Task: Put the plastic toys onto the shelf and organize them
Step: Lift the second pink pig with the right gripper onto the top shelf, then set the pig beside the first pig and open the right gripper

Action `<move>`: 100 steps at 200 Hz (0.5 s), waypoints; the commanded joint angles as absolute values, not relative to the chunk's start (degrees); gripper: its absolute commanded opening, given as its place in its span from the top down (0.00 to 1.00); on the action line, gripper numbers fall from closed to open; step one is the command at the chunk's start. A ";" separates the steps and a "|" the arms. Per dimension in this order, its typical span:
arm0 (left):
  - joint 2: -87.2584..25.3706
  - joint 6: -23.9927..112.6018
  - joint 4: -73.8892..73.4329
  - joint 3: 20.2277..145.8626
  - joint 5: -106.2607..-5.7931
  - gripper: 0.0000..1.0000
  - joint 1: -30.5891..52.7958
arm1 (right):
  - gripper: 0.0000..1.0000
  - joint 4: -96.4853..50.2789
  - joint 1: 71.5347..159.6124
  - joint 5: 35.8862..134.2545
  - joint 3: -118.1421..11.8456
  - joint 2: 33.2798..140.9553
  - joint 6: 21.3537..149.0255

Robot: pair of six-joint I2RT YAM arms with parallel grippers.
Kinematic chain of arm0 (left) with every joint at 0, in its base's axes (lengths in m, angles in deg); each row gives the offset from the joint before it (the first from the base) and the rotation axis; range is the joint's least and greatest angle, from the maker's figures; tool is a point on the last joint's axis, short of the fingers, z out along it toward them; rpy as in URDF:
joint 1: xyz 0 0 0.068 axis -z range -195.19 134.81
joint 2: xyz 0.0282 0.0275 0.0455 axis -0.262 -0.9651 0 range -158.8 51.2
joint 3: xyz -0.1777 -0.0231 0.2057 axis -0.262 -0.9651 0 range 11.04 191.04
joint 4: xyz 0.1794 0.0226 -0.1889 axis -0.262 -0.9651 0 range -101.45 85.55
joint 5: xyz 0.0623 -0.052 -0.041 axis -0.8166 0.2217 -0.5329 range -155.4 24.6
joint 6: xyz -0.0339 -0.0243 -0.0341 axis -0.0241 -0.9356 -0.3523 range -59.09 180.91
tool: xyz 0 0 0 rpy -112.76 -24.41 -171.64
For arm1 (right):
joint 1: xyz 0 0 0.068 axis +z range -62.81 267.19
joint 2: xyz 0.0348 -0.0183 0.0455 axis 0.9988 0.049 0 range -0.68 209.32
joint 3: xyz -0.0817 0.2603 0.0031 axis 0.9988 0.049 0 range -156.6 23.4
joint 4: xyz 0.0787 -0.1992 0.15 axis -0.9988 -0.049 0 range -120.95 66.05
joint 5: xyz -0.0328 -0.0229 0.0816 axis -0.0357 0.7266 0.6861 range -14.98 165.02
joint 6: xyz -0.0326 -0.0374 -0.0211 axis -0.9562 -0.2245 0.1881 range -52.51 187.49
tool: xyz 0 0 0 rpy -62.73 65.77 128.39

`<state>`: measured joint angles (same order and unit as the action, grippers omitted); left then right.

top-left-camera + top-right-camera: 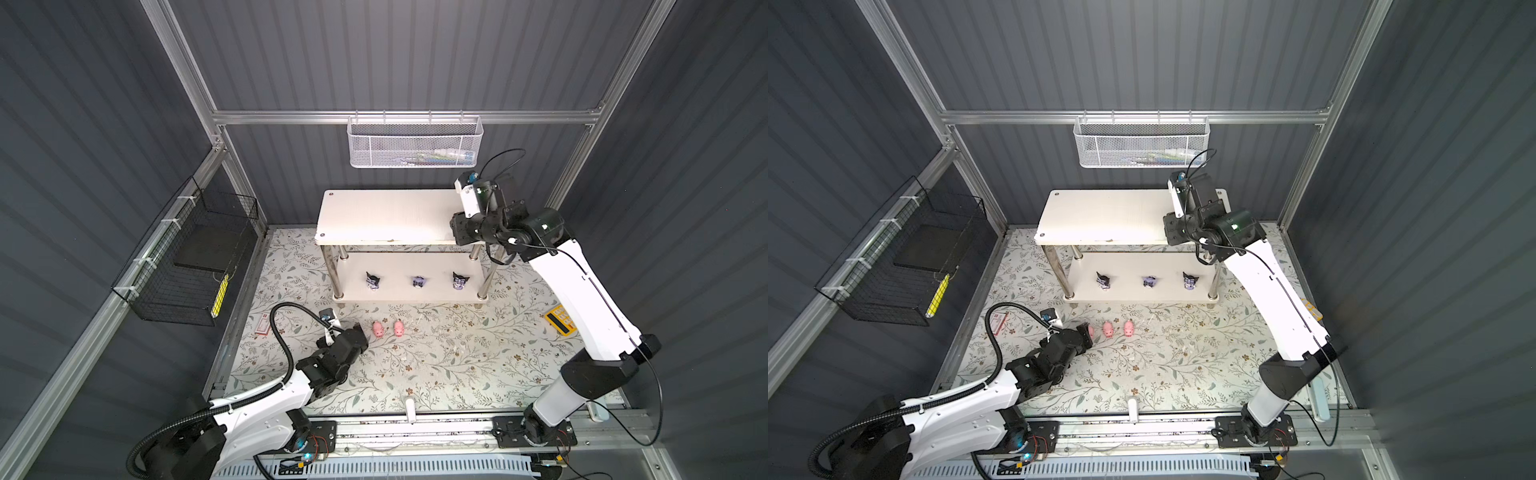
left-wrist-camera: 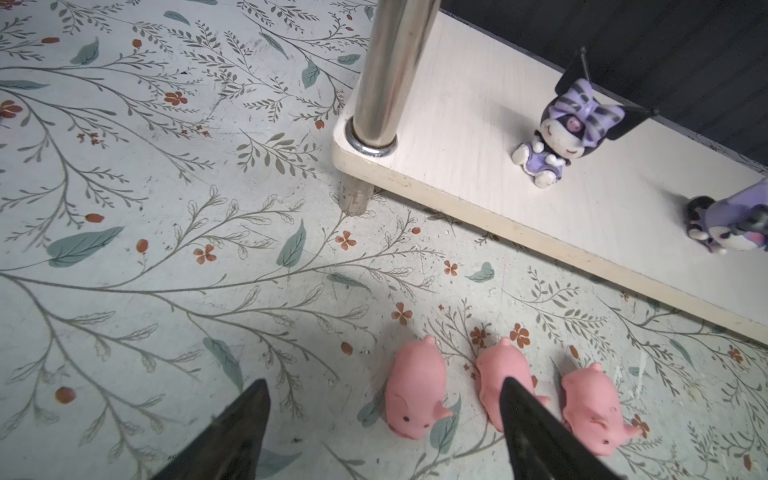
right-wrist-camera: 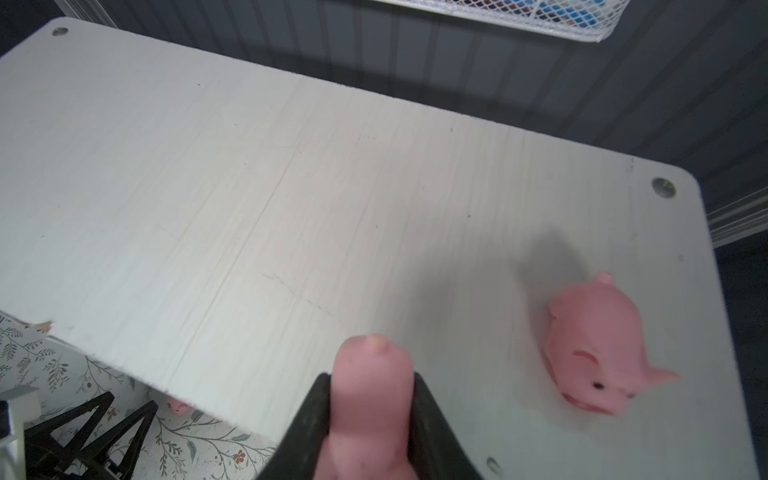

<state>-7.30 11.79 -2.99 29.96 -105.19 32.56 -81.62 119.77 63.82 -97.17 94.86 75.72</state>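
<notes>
Three desk pigs (image 2: 415, 390): side by side on the floral desk (image 2: 124, 270), near the shelf (image 2: 478, 124).
Left end effector (image 2: 384, 381): spread wide, empty, beside them.
Right end effector (image 3: 372, 376): clamped on held pig (image 3: 370, 361), over the shelf's top board.
Fifth pig (image 3: 594, 345): resting on that board.
Purple figures (image 1: 419, 281): three, spaced along the lower board.

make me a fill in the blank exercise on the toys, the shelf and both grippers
1. The three black-and-purple eared plastic figures stand on the ____ board of the white two-tier shelf.
2. ____ small pink plastic pigs lie on the floral mat.
3. The right gripper has its fingers shut on another pink pig over the shelf's ____ board.
4. The left gripper has its fingers ____.

Missing words: lower; three; top; open
</notes>
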 commanded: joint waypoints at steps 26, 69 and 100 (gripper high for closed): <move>-9.25 11.69 -1.12 29.26 -104.38 0.13 31.77 | 0.68 -79.41 117.92 62.21 -99.06 96.91 74.86; -10.37 11.87 -0.41 29.41 -104.03 0.13 31.39 | 0.68 -78.68 116.11 62.36 -99.73 98.43 75.22; -10.74 12.07 -0.31 29.60 -103.92 0.13 31.16 | 0.68 -78.79 115.28 63.19 -100.33 99.74 75.45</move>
<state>-10.25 11.79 -0.98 29.87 -104.14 31.60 -79.31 115.92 63.03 -98.94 98.51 75.35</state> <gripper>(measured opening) 0.866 0.322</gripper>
